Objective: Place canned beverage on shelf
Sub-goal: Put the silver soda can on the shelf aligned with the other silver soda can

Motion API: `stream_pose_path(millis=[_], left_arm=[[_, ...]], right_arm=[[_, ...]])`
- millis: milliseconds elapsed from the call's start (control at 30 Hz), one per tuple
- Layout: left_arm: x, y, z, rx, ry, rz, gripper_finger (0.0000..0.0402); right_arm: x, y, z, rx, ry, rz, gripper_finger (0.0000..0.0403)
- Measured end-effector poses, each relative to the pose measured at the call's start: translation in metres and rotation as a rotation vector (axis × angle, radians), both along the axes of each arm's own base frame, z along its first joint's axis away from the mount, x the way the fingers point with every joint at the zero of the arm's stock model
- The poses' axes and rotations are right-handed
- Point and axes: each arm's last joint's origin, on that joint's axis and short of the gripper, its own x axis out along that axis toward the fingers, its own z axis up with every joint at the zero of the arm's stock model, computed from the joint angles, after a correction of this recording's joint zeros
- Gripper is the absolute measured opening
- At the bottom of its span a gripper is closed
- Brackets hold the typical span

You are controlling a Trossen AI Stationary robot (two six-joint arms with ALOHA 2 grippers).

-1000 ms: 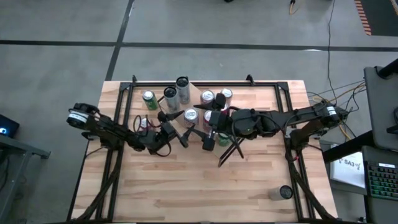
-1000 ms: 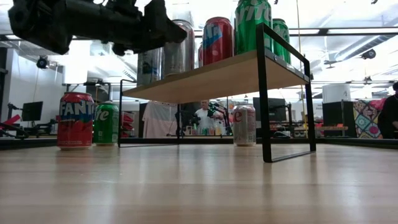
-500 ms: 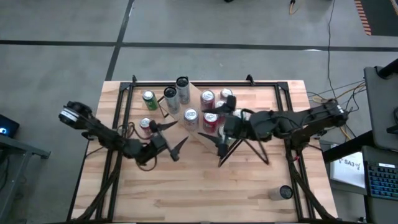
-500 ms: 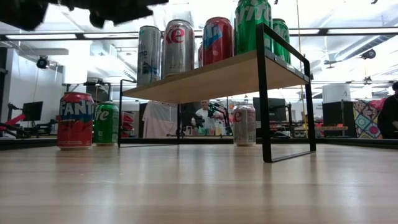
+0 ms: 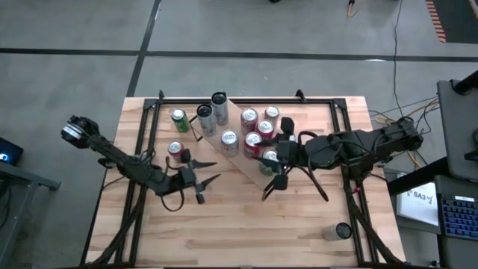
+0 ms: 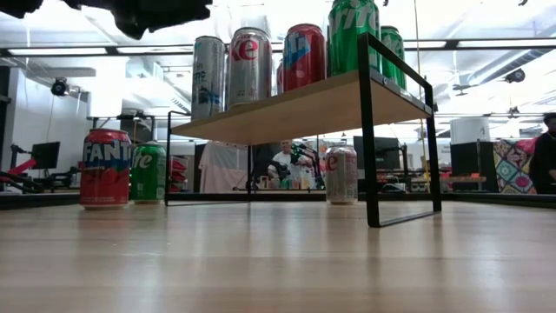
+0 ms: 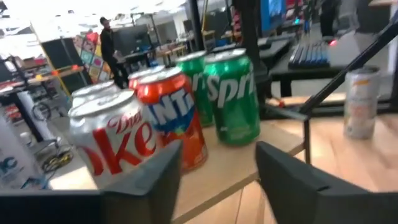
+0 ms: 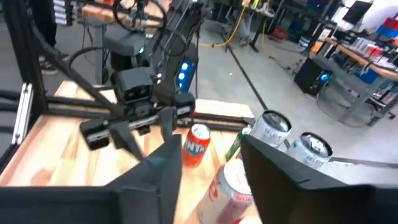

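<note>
Shelf centre of low view carries several cans: Sprite can, red can with partly hidden label, Diet Coke can, silver can unreadable; Fanta can stands on table at left; left gripper and right gripper both part-open, empty, left hovering beside shelf, right above its cans.

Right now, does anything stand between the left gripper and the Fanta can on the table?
Nothing visible does. Only bare tabletop lies between the left gripper and the Fanta can, though the gripper faces the shelf, away from the can.
</note>
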Motion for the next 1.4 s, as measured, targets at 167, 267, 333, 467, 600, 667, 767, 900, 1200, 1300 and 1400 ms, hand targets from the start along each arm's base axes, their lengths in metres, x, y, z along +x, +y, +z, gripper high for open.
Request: stream_pose_path(millis=[167, 267, 333, 467, 600, 667, 767, 900, 1200, 1300, 1400], left_arm=[[0.004, 0.003, -0.01, 0.028, 0.062, 0.024, 0.0062], [0.009, 0.007, -0.016, 0.038, 0.088, 0.05, 0.0011], [0.012, 0.011, -0.019, 0.037, 0.097, 0.069, 0.0012], [0.018, 0.02, -0.023, 0.028, 0.108, 0.112, 0.0002], [0.023, 0.027, -0.028, 0.029, 0.122, 0.144, 0.0001], [0.024, 0.029, -0.029, 0.03, 0.126, 0.154, 0.0001], [0.026, 0.033, -0.03, 0.028, 0.125, 0.171, 0.0], [0.027, 0.04, -0.029, 0.024, 0.12, 0.197, 0.0], [0.03, 0.051, -0.028, 0.018, 0.114, 0.24, 0.0], [0.031, 0.054, -0.027, 0.012, 0.102, 0.255, 0.0], [0.031, 0.055, -0.027, 0.014, 0.102, 0.259, 0.0]], right_arm=[[-0.002, 0.003, -0.006, -0.013, 0.06, 0.01, 0.0101], [-0.003, 0.003, -0.01, -0.011, 0.096, 0.005, 0.0072], [-0.004, 0.003, -0.012, -0.013, 0.114, 0.003, 0.0054], [-0.007, 0.002, -0.014, -0.008, 0.145, -0.003, 0.0022], [-0.008, 0.001, -0.015, -0.009, 0.156, -0.005, 0.001], [-0.008, 0.001, -0.015, -0.011, 0.157, -0.004, 0.0009], [-0.008, 0.001, -0.016, -0.02, 0.161, -0.002, 0.0009], [-0.008, 0.001, -0.016, -0.03, 0.164, 0.001, 0.0009], [-0.008, 0.001, -0.017, -0.039, 0.175, 0.002, 0.0009], [-0.008, 0.001, -0.018, -0.043, 0.187, 0.002, 0.0009], [-0.008, 0.001, -0.019, -0.037, 0.19, -0.001, 0.0009]])
